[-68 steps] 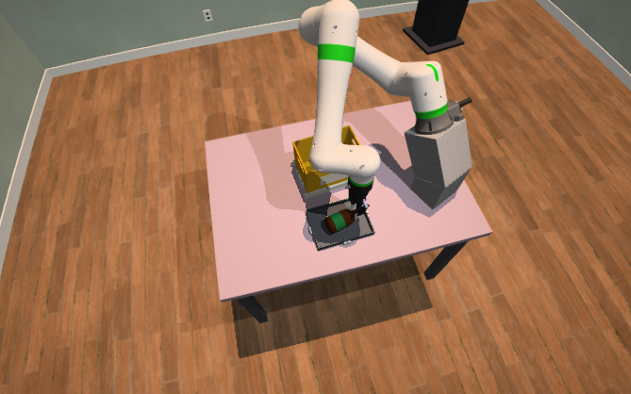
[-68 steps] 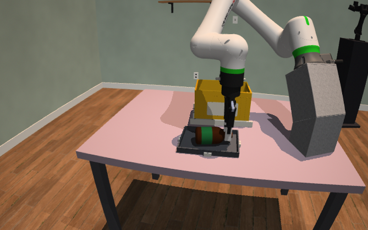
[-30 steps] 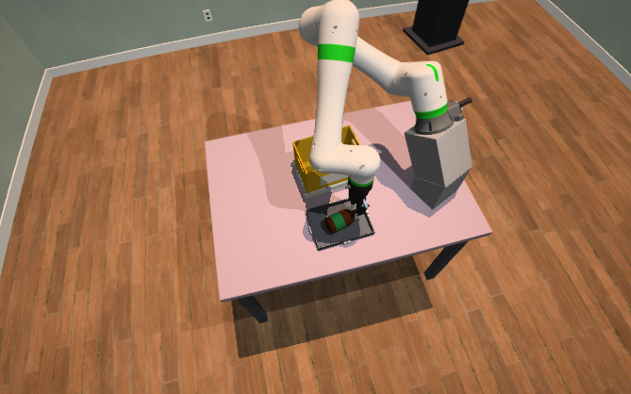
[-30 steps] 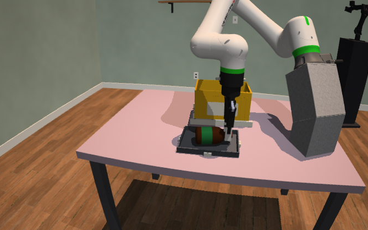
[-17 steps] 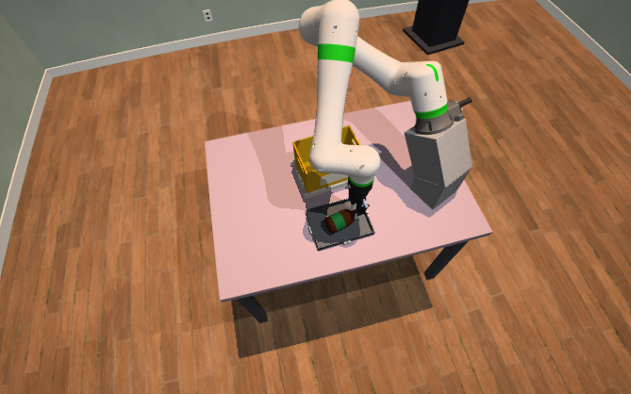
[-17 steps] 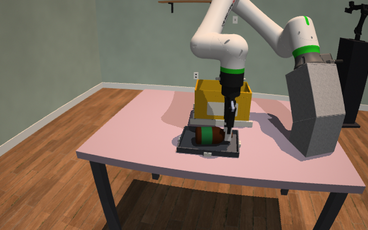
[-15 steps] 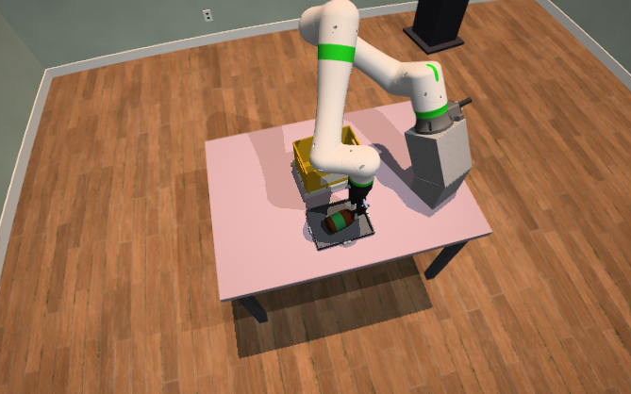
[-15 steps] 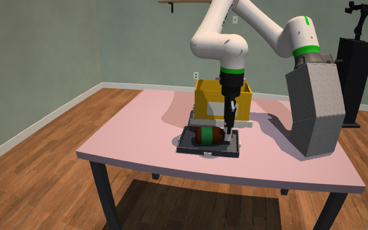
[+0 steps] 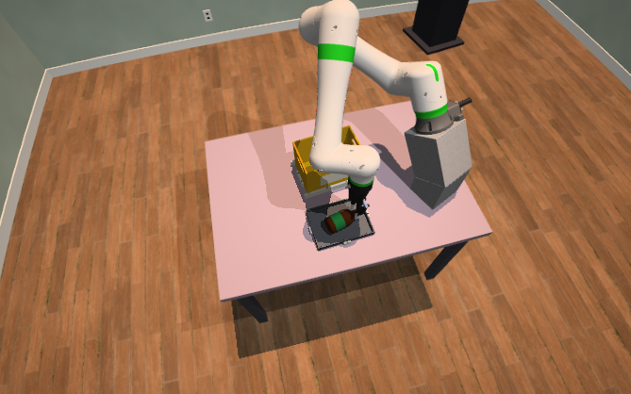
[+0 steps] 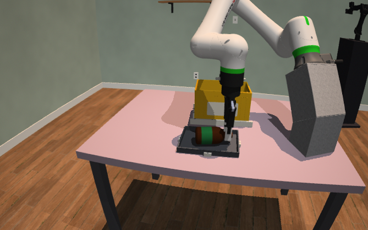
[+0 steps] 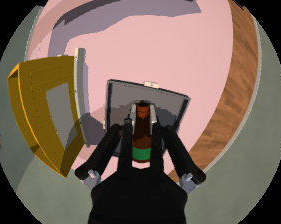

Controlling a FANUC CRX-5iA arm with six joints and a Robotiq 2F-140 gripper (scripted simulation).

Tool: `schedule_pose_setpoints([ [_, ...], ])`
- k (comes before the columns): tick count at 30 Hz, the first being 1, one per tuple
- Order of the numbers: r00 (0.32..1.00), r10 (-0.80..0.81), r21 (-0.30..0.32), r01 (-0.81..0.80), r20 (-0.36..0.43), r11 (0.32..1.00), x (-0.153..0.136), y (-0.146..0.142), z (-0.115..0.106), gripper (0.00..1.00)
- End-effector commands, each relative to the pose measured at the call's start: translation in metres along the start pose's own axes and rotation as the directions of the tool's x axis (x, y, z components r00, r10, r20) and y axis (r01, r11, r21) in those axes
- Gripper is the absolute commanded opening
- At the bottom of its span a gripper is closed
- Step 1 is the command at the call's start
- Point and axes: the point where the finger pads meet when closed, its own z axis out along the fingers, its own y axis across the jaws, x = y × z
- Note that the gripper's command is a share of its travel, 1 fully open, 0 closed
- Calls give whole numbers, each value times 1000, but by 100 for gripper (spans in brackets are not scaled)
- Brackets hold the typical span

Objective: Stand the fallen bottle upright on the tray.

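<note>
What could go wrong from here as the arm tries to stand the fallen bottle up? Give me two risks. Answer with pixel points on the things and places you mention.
The black two-fingered tool [image 9: 357, 211] [image 10: 228, 136] [image 11: 143, 110] grips the brown, green-banded bottle [image 9: 340, 221] [image 10: 207, 135] [image 11: 142, 154] by its narrow neck, so the heavier-looking body might twist or slip during lifting.

The bottle lies inside the shallow, dark rectangular tray [image 9: 317, 247] [image 10: 193, 151] [image 11: 108, 97], so its base could catch the rim and shift the tray.

Brown, green-banded bottle [image 10: 207, 135] on its side, neck between the fingers [image 10: 227, 135].
</note>
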Motion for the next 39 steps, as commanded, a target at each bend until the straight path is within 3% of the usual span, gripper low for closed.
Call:
schedule_pose_setpoints([
  [1,1000,0,0,0,0,1000,0,0,-1,0],
  [39,1000,0,0,0,0,1000,0,0,-24,0],
])
